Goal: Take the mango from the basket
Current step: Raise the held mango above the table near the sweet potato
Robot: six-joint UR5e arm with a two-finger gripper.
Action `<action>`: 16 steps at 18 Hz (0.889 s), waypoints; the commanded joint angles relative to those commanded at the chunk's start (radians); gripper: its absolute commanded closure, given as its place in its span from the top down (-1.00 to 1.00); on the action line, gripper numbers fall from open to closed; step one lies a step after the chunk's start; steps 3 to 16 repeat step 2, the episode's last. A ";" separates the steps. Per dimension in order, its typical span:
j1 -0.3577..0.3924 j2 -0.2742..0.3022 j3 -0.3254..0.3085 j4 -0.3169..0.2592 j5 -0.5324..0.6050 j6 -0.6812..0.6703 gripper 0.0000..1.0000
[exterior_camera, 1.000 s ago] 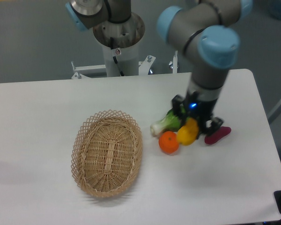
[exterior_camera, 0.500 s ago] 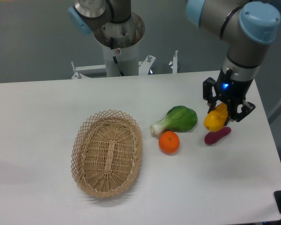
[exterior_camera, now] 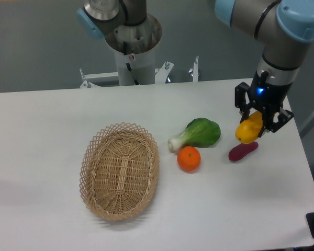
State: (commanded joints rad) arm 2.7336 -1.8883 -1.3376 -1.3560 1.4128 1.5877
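Claw (exterior_camera: 255,124) clamps the mango (exterior_camera: 249,129), its fingers hiding the fruit's upper end.

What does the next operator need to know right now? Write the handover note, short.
Gripper: shut on the elongated yellow-orange mango, held between the fingers above the right part of the white table, over the purple oblong vegetable.
Oval tan wicker basket: on the table to the left, nothing in it.
Also on the table: a round orange citrus and a leafy green vegetable, between basket and arm.
Done: mango is grasped and lifted, clear of the basket.
Left: nothing beyond keeping the grip; no placement is specified.
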 joint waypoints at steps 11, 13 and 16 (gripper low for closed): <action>0.000 0.000 0.002 0.000 0.000 0.000 -0.23; 0.000 0.000 0.002 0.000 0.000 0.000 -0.23; 0.000 0.000 0.002 0.000 0.000 0.000 -0.23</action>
